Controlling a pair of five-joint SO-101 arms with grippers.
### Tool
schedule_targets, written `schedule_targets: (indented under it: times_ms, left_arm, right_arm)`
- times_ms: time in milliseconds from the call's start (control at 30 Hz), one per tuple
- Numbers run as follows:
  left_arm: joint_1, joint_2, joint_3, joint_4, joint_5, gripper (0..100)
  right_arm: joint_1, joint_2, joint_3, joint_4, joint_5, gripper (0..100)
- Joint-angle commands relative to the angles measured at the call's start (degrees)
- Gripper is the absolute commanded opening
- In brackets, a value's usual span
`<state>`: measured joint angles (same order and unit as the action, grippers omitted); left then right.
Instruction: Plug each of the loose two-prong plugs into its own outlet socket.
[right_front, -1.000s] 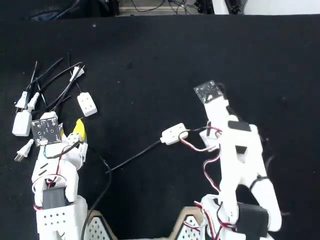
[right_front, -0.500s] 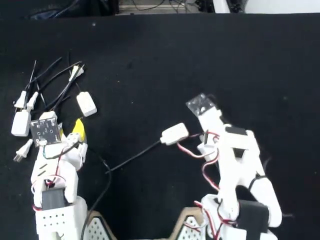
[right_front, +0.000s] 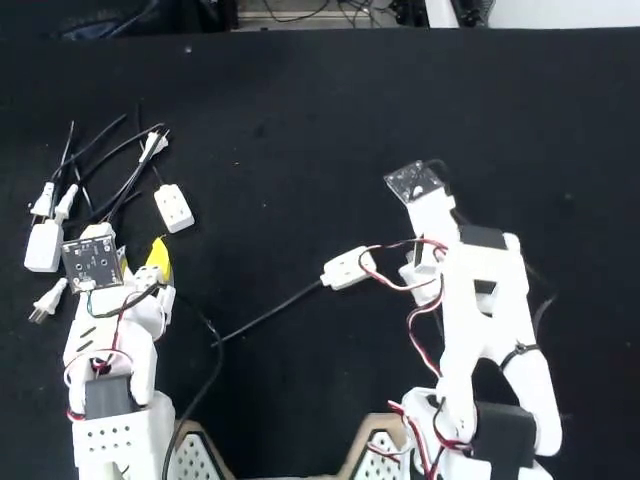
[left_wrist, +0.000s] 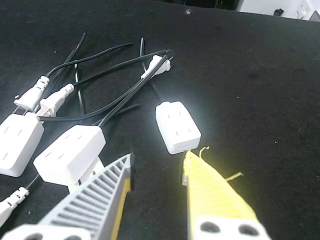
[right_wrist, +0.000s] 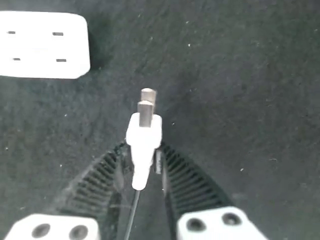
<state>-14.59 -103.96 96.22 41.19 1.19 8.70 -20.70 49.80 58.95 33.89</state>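
as my right end effector (right_wrist: 141, 151) grips the plug (right_wrist: 143, 137), its prongs (right_wrist: 146, 109) point past the outlet socket (right_wrist: 42, 45), which lies apart, off-axis.

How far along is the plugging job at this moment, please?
Done: no plug looks seated in a socket yet. In hand: the right gripper is shut on a white two-prong plug, near a white outlet block. Left: that insertion, plus loose white plugs and white sockets by the open left gripper.
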Motion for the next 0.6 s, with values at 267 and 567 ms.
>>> schedule_targets:
  times_ms: [267,567]
  left_arm:
    - [-0.4,-0.5,-0.5,-1.1,0.0,17]
    - [-0.4,-0.5,-0.7,-1.1,0.0,17]
  right_arm:
    - [-2.7,3.3,6.9,-16.1,-3.1,8.2]
    - [-3.8,3.4,7.3,-18.4,-3.0,7.8]
